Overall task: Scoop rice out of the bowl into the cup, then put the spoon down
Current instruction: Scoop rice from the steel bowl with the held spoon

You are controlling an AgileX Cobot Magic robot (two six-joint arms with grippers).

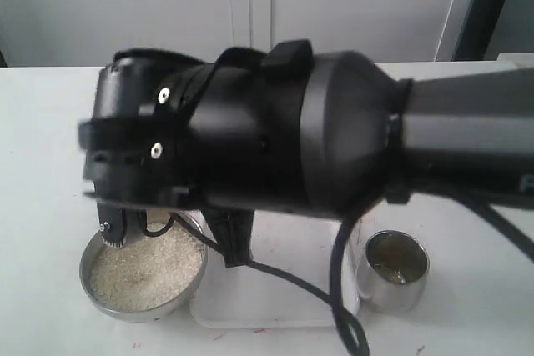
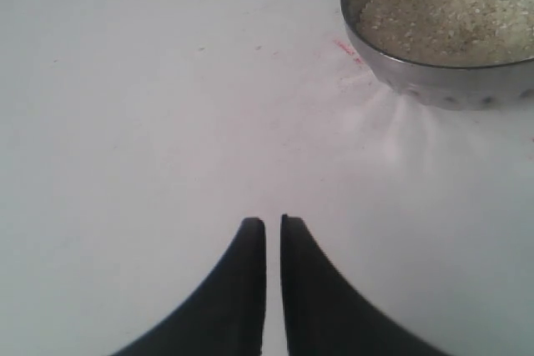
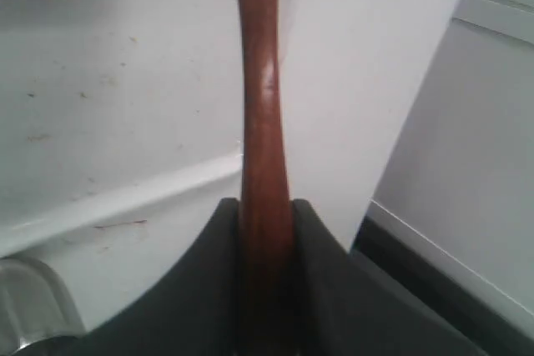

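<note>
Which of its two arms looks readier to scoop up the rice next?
The right arm. The right pincer already grips the spoon, while the left pincer is slightly open and empty above the table, beside the bowl.

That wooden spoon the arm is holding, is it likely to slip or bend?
Probably stiff: the spoon looks like solid wood and runs out of the right gripper with no sag. Its glossy polish suggests it may be somewhat slippery, so it might twist in the grip. The slim handle hints it is light.

Black arm [image 1: 334,139] bears silver screws [image 1: 164,95], looping cable [image 1: 337,281] and tapered jaws.
</note>
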